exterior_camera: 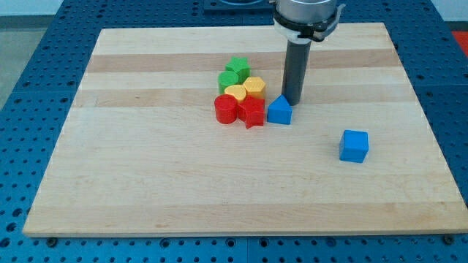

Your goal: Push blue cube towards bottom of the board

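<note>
Blue cube point(354, 145): sitting alone at the view's lower right, well apart from every other block.
My tip point(292, 101): resting just behind the blue triangular block point(279, 110), far up and left of the cube; a bare rod, so no jaws are opening or closing.
Risk: heading straight for the cube is likely dragging the triangular block along; striking the cube off-centre is sending it sideways.
Cluster: red cylinder point(226, 109), red star point(252, 112), yellow blocks point(245, 89) and green blocks point(234, 72) are crowding left of the tip.
Cube's downward path: nothing is standing in it.

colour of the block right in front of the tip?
Blue, a triangular block, just in front of my tip; camera view.
</note>
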Motion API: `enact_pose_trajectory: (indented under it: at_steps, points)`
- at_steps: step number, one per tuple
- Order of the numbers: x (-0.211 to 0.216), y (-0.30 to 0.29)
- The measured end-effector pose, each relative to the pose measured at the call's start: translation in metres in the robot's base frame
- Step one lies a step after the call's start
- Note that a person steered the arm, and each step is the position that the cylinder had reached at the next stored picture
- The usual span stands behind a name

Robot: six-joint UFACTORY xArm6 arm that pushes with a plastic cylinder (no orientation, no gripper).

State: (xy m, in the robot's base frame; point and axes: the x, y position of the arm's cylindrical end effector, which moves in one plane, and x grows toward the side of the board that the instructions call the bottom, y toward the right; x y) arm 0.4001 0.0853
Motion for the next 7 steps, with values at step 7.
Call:
enact_pose_trajectory:
  at_steps: [7]
  points:
    - [0.094, 0.084]
